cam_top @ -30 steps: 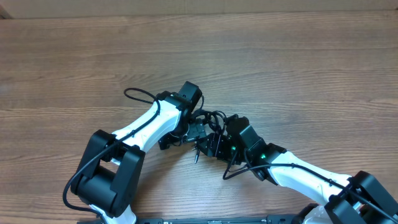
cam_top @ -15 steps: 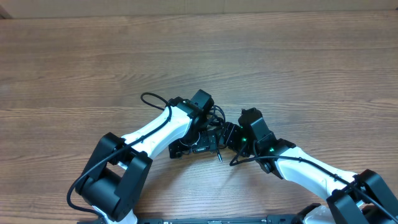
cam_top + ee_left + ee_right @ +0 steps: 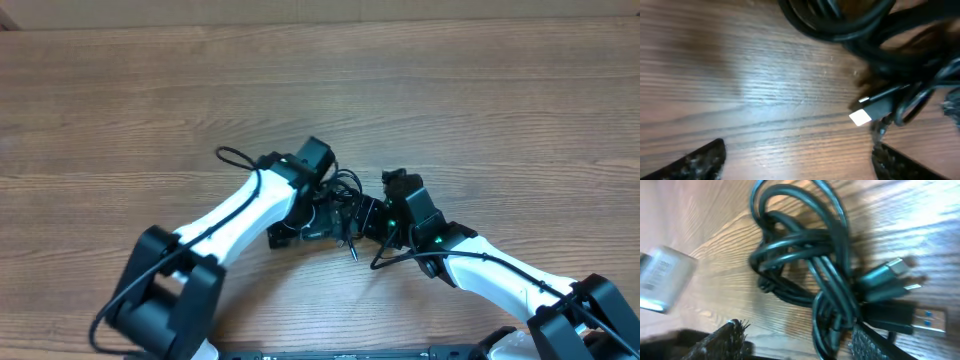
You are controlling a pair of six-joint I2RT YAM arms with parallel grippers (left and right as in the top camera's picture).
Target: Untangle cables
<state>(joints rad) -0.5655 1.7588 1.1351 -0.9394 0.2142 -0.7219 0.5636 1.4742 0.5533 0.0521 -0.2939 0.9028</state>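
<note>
The cables [image 3: 345,190] were seen bunched in a small black knot on the table [image 3: 480,90], lodged between the two tools where the arms met. The left tool [image 3: 322,218] was set at the knot's left side and the right tool [image 3: 368,218] at its right. Both were close against the knot from overhead, where contact could not be made out

In the left wrist view the left tool [image 3: 800,162] was held wide, its fingertips [image 3: 700,160] at the lower corners with only bare table between them. The cables [image 3: 875,45] were found ahead of it, toward the upper right, beyond the fingertips and not between them. A pale plug [image 3: 861,116] was pointed out of the bunch toward the gap

In the right wrist view the right tool [image 3: 800,340] was parted fairly wide and nothing was seen clamped. The cables [image 3: 800,255] were looped just ahead of it. Several strands were run down between the fingertips [image 3: 727,337], nearer the one at the right of the view. A silver plug [image 3: 892,270] and a blue plug [image 3: 920,319] were spread out at the knot's right
</note>
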